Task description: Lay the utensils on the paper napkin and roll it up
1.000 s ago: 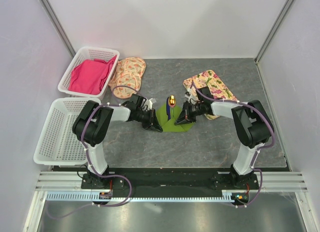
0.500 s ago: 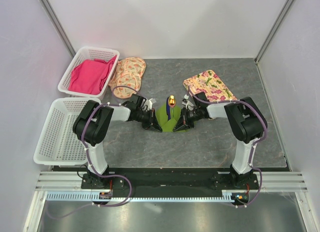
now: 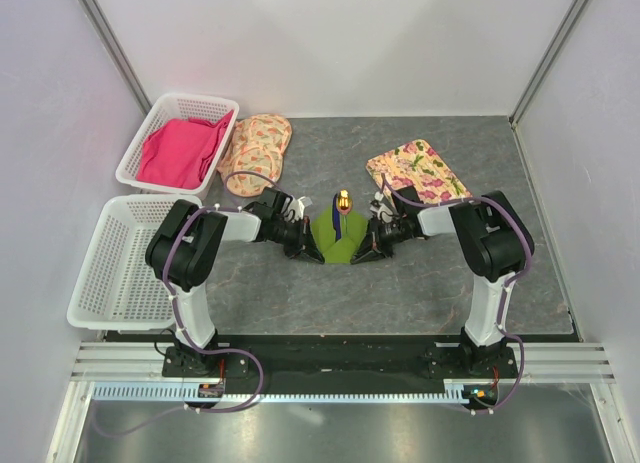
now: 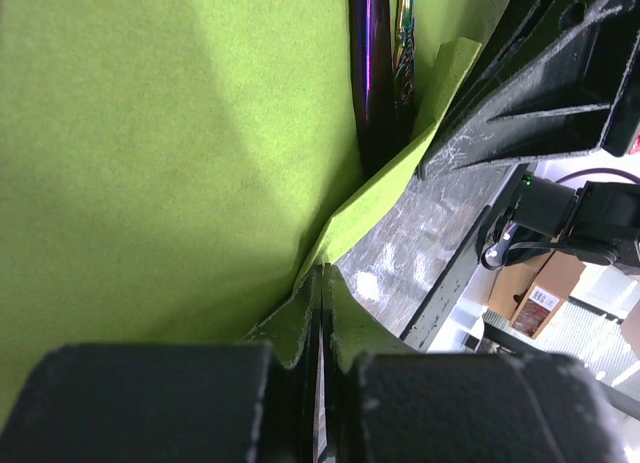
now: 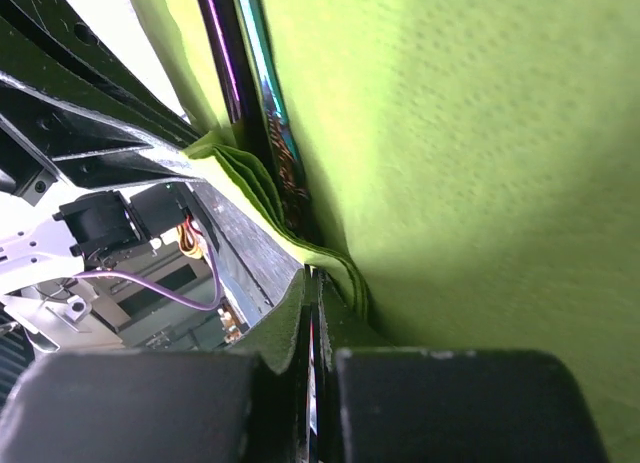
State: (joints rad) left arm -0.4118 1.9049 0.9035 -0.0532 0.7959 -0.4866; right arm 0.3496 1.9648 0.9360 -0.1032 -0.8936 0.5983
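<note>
The lime-green paper napkin lies mid-table with both side edges drawn up around the utensils. A dark-blue stick and a shorter one with a gold end lie along its middle. My left gripper is shut on the napkin's left edge. My right gripper is shut on the right edge. In the left wrist view the napkin meets my closed gripper, with the utensils beyond. In the right wrist view the folded napkin meets my gripper, beside the utensils.
A white basket holding a pink cloth stands at the back left, and an empty white basket is nearer on the left. Floral mats lie at the back left and back right.
My right gripper moved down toward the table, holding the napkin's right side up against the utensils. The napkin looks narrower. My left gripper has barely moved.
</note>
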